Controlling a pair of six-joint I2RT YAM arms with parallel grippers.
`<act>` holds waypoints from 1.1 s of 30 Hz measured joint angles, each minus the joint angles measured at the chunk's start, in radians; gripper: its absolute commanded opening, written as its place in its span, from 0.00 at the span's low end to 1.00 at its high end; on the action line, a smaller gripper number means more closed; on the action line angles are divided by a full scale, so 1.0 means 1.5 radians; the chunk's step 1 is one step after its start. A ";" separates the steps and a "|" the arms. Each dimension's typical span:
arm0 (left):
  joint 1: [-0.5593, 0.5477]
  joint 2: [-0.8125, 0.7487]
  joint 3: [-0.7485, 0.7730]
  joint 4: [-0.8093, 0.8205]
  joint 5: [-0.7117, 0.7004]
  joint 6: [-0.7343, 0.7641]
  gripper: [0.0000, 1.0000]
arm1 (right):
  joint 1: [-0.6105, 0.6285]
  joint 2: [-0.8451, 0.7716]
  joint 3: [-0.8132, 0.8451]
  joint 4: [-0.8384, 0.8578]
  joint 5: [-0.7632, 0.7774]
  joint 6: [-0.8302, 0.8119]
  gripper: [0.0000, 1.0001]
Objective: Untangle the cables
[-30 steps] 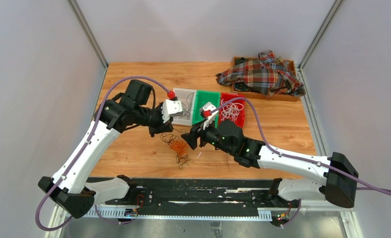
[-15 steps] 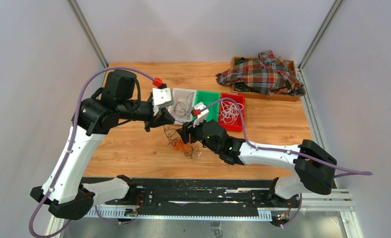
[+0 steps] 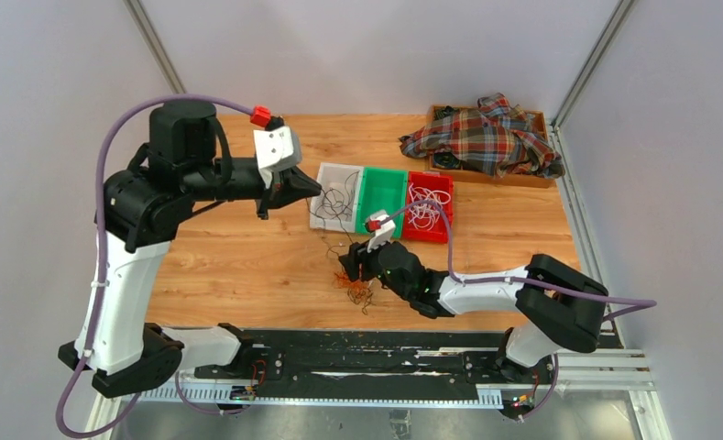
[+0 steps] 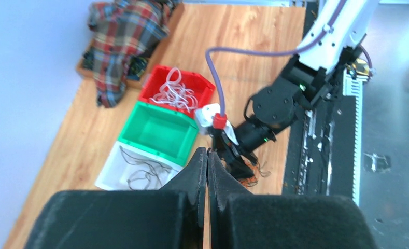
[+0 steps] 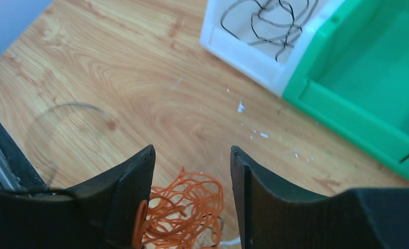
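nearest me, the r gripper (image 5: 192,153) sits low over the desk (image 3: 238,266), fingers held well apart, nothing clamped. the tangle of orange cables (image 5: 184,215) lies between and just under them. one loop touches the inner face of the finger on the left of the wrist view, and a few dark strands are mixed in. farther back and up off the desk, the l gripper (image 4: 207,155) has its fingers pressed together. i can't tell if any wire is pinched there. it hangs just left of the white bin (image 5: 249,59), which holds thin black cables (image 5: 269,21). next along the row are the green bin (image 5: 337,111), then the red bin (image 3: 427,236) w/ white cables (image 3: 424,206). at the far right corner a plaid cloth (image 3: 486,137) is heaped on a wooden tray (image 3: 539,117).
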State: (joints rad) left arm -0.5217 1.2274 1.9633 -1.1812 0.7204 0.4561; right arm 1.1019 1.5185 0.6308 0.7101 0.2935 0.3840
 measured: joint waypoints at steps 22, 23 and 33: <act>-0.003 0.059 0.240 0.201 -0.290 0.002 0.00 | 0.000 0.024 -0.064 0.084 0.014 0.043 0.60; -0.003 0.055 0.240 0.228 -0.302 0.003 0.00 | 0.000 0.026 -0.065 0.082 0.014 0.043 0.60; -0.003 0.028 0.231 0.384 -0.361 0.007 0.00 | 0.000 0.040 -0.069 0.067 0.014 0.043 0.60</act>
State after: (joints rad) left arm -0.5262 1.2690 2.3093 -0.6056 0.1791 0.4671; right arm 1.1019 1.5791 0.5278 0.8104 0.3145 0.4492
